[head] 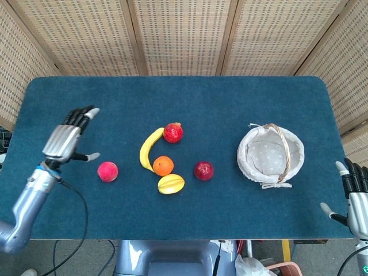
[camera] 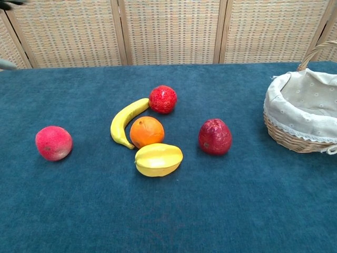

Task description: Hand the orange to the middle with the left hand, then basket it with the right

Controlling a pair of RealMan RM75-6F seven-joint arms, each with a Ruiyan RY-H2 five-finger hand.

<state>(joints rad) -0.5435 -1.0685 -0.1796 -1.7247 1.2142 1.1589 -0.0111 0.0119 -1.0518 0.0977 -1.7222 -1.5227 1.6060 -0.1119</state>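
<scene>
Orange (head: pixel 163 165) sits mid-table, touching the banana (head: pixel 148 149) and just above the starfruit (head: pixel 171 184). Left hand (head: pixel 66 140) hovers far left, fingers spread, empty; right hand (head: pixel 355 192) waits at the table's right edge, fingers apart. Reaching in, the right hand could knock those neighbours. One orange, one banana, one starfruit, three red fruits, one basket (head: pixel 270 154).

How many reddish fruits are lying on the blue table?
3: a pink-red peach at the left, a bumpy red fruit at the banana's far tip, a dark red fruit nearest the basket. None looks hidden.
</scene>
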